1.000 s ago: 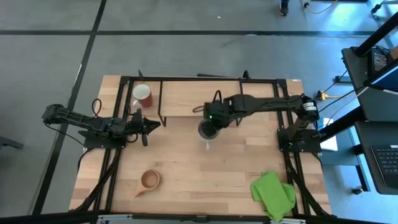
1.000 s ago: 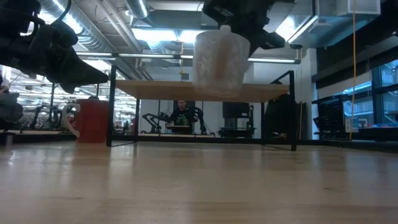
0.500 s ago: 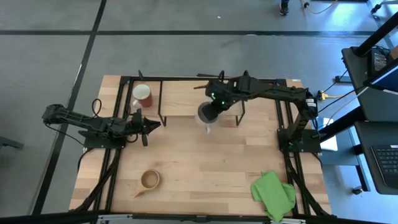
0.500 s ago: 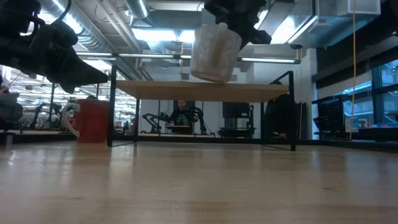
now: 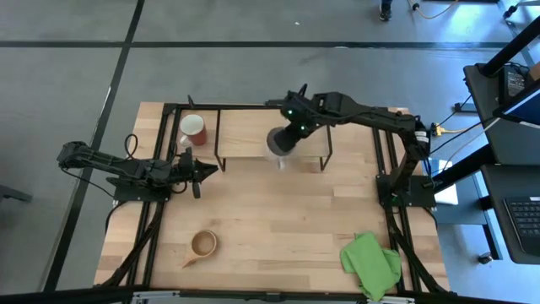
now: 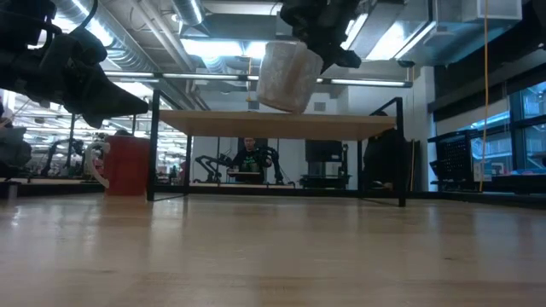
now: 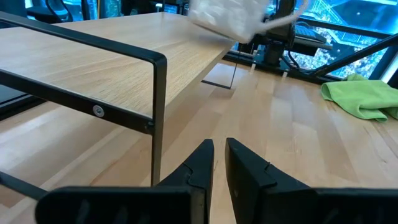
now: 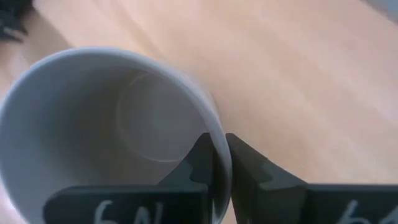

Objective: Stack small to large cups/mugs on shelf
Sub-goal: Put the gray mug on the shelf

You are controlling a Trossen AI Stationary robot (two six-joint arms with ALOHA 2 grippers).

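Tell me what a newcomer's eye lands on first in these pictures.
First, the grey mug, tilted in the air above the shelf, pinched by its rim in the right pincer. Next the red mug standing on the tabletop beside the shelf's left end, with the idle left pincer just in front of it. The small wooden cup and the green cloth lie near the front edge.

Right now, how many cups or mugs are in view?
3. The red mug stands on the tabletop beside the shelf, the grey mug hangs in the right pincer above it, the wooden cup sits near the table's front.
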